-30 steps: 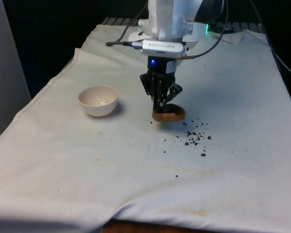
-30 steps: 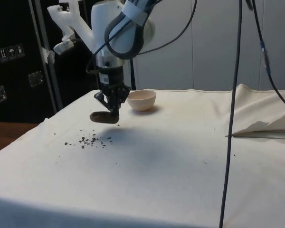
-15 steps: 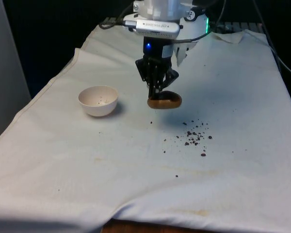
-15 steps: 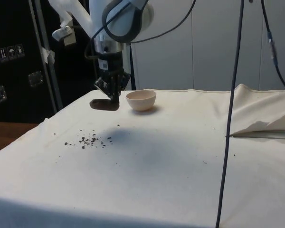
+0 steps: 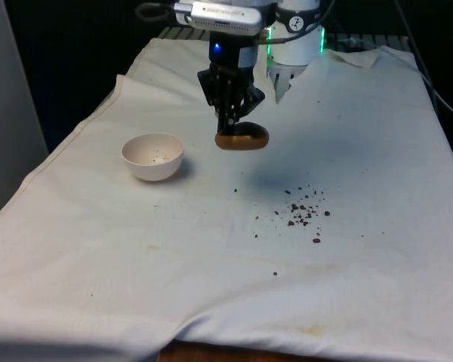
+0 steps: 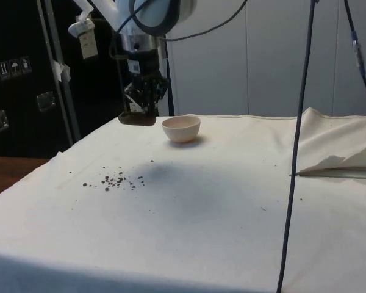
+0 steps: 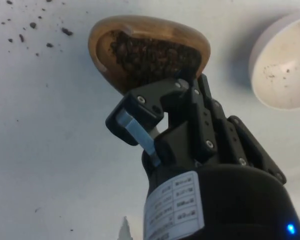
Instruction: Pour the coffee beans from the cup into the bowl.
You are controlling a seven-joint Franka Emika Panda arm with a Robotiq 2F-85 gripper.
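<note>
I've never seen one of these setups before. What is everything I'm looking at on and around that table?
cup: one, brown wood, full of dark beans, held in the air beside the bowl.
bowl: one, cream, on the cloth at the front view's left, a few specks inside.
spilled beans: a scatter, dark, loose on the cloth at the front view's right.
cloth: one, white, covering the table.
cables: two, dark, hanging down in the side view.
gripper: one, black, jaws shut on the cup's rim.
</note>
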